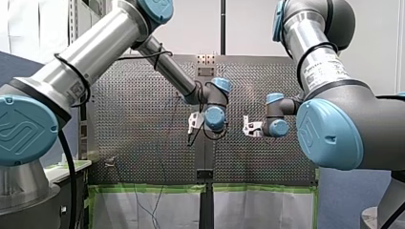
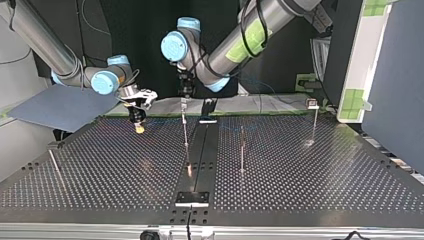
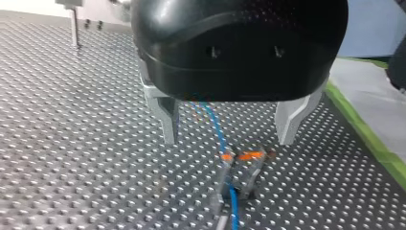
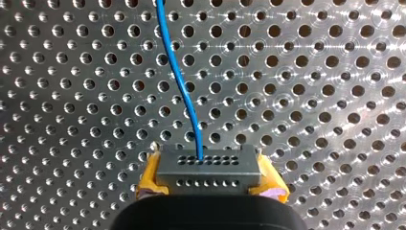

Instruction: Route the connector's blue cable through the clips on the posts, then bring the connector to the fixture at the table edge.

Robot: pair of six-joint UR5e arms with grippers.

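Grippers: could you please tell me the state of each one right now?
My left gripper: open.
My right gripper: closed on the connector.

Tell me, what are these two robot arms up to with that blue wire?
They are routing a blue cable across a perforated table. The right arm has its jaws shut on the grey connector at the cable's end, held above the table. The left arm hovers with its jaws open over a small clip, which the cable seems to pass through.
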